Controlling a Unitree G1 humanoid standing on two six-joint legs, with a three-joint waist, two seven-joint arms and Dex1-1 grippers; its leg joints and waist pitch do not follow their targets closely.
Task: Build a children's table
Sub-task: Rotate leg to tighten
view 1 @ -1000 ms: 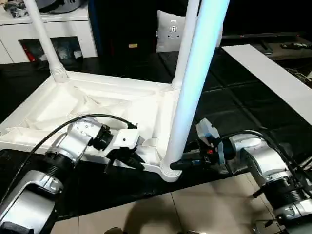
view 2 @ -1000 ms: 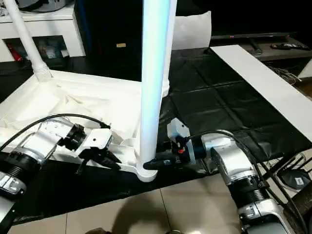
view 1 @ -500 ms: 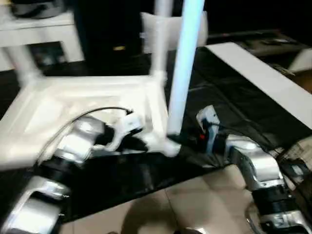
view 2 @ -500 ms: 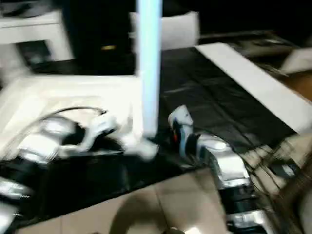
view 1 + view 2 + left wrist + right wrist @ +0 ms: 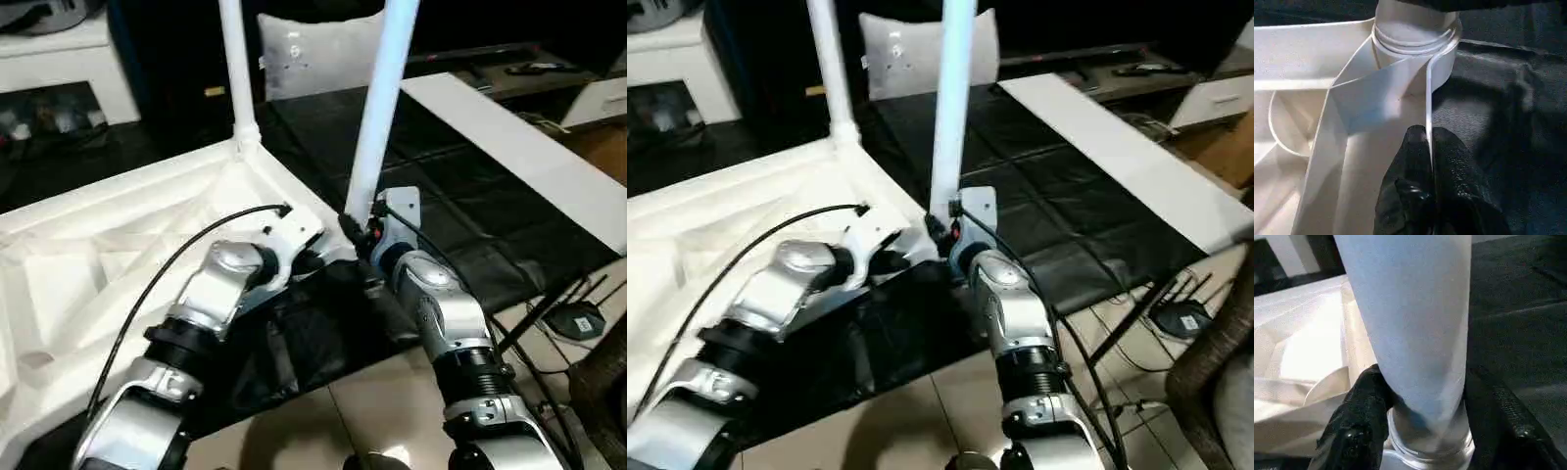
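Your table top (image 5: 118,235) has swung round, its near corner socket (image 5: 338,250) now at frame centre.

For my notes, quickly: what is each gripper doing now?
Left gripper: shut on the tabletop rim.
Right gripper: closed around the table leg.

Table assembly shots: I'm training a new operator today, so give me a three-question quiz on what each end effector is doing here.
1. True or false: the left end effector pinches a thin rim of the table top.
2. The right end effector grips: A) the pillow, B) the near leg at its base, C) a cable.
3. How many legs stand upright in corner sockets in the head views?

Key: 1 true; 2 B; 3 two, the near leg and the far leg.
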